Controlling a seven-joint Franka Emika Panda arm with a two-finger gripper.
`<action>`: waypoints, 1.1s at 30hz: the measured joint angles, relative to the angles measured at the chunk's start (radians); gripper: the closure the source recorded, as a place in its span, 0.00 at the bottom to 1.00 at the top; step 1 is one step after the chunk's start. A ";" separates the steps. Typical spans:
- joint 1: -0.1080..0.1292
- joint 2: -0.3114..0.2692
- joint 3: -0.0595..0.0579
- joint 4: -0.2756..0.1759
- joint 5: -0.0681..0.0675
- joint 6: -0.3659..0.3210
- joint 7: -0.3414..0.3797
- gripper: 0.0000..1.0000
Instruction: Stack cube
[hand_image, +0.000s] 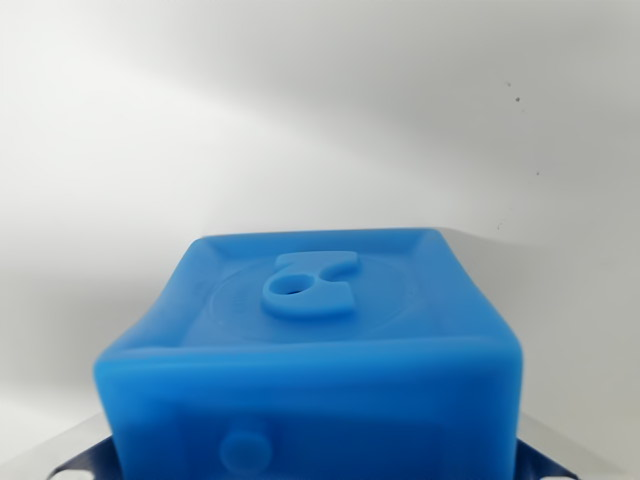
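Nearest to me, at the very bottom edge of the wrist view, dull metallic slivers show at both lower corners; these look like parts of my tool (318, 470), though most of it is hidden behind the cube; I cannot tell how wide the tool stands, nor whether it has hold of anything.

Just beyond, a bright blue cube (320, 350) fills the lower middle of the picture; its near face is blurred from closeness and carries a small round raised stud towards the wrist view's left; the near top edge is soft and rounded.

Further back, the cube's upper face slopes away from me; it has a raised rim along its edges, a faint circular outline pressed into it, and a raised figure with a small round hole in it near the far side.

Behind the cube lies a pale white tabletop (110, 330), lit unevenly; a broad soft shadow crosses the upper part of the picture; a few tiny dark specks sit far off towards the wrist view's right.
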 joint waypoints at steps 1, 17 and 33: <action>0.000 0.000 0.000 0.000 0.000 0.000 0.000 1.00; 0.000 0.000 0.000 0.000 0.000 0.000 0.000 1.00; 0.000 -0.033 0.001 -0.010 0.000 -0.019 0.000 1.00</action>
